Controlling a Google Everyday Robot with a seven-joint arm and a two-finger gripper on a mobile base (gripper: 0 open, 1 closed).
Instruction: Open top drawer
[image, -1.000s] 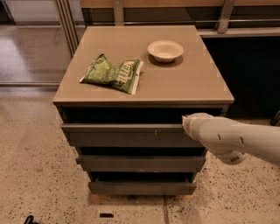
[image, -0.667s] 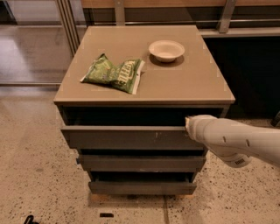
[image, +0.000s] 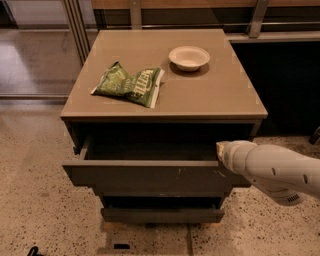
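Camera view: fingers (image: 222, 151) at top drawer (image: 150, 178)

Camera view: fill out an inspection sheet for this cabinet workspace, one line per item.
Surface: cabinet top, flat tan, carrying two loose items.
Job's things: top drawer stands partly open; pale scuffs right of centre on its front; inside is in shadow.
Clutter: green chip bag on the left of the top; pale bowl upright near the back, apart from the bag.
Grippers: claw at the right end of the drawer front's upper edge, on a white arm coming in from the right.
Cables: nothing seen.
Surroundings: speckled floor; lower drawer front beneath.
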